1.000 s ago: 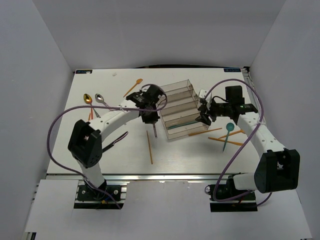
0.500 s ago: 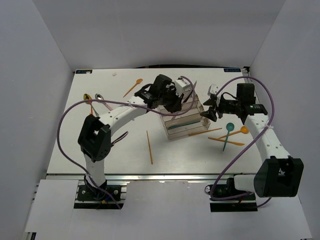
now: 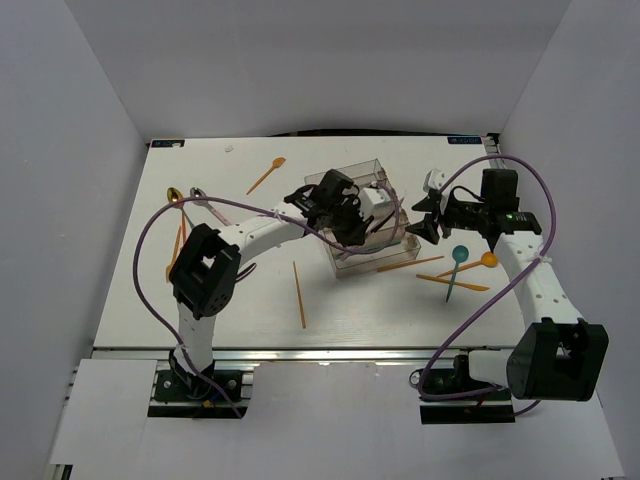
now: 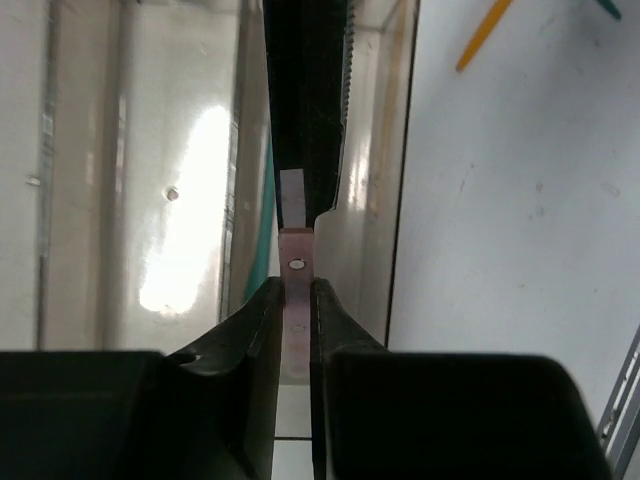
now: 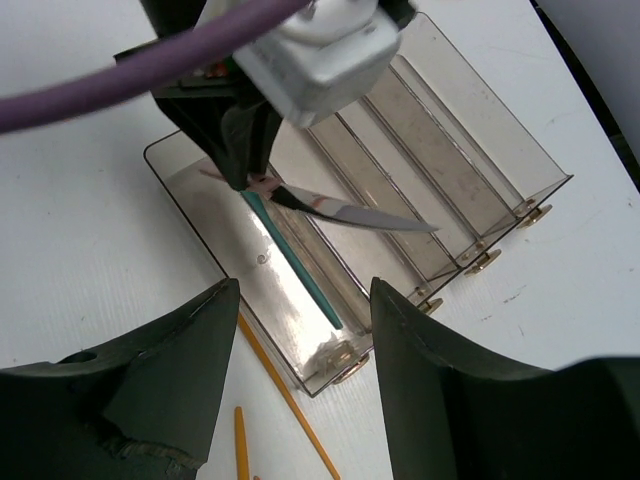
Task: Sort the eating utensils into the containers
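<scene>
The left gripper (image 4: 296, 288) was clamped on the handle of a knife (image 5: 352, 211). Its two black fingers pressed on both sides of the thin, copper-coloured handle end. It hung over the near part of the clear brownish tray (image 5: 470, 165). The grey blade pointed away from the fingers and lay across above the walls between the near compartments. I could not tell if the blade touched the tray.

Under the knife, a teal utensil (image 5: 296, 266) lay lengthwise in the nearest compartment.

The right gripper (image 3: 420, 216) stood just right of the tray with its fingers apart and nothing between them.

On the white table (image 3: 250, 325), near and right of the tray, lay a teal spoon (image 3: 455, 266) and an orange spoon (image 3: 478, 263), with some more slim orange pieces beside them. Left of the tray's near corner lay a long orange utensil (image 3: 299, 294). Another orange spoon (image 3: 267, 174) lay well apart at the far left. A gold spoon (image 3: 176, 195) showed at the left edge, partly behind the purple cable (image 3: 150, 225).
</scene>
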You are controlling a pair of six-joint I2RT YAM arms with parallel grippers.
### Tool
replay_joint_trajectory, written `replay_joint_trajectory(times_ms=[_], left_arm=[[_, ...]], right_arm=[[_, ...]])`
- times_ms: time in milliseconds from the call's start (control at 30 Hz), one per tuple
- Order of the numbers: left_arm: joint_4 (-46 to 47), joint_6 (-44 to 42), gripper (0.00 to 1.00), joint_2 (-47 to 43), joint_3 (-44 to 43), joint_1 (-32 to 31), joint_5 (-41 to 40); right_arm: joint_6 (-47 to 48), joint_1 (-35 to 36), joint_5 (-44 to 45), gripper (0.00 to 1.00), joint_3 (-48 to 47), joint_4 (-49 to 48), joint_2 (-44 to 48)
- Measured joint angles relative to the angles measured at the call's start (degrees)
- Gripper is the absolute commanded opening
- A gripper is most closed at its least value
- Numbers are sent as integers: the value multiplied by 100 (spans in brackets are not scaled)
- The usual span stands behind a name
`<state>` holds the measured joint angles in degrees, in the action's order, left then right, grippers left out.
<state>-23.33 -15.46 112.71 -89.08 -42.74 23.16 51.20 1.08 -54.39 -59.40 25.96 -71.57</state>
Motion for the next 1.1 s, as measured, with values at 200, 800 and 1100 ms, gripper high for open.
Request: replay_joint_trajectory(times_ms=[200, 800, 1100], left_arm=[[-33, 22, 46, -116, 459, -76, -146], [205, 2586, 59, -2179, 1169, 1797, -474], [195, 4052, 66, -3600, 2710, 3971, -494]], right_arm=[[-4, -13, -11, 62, 31, 2, -4], [-22, -26, -22, 62, 133, 70, -4], [13, -26, 15, 63, 199, 109, -146]])
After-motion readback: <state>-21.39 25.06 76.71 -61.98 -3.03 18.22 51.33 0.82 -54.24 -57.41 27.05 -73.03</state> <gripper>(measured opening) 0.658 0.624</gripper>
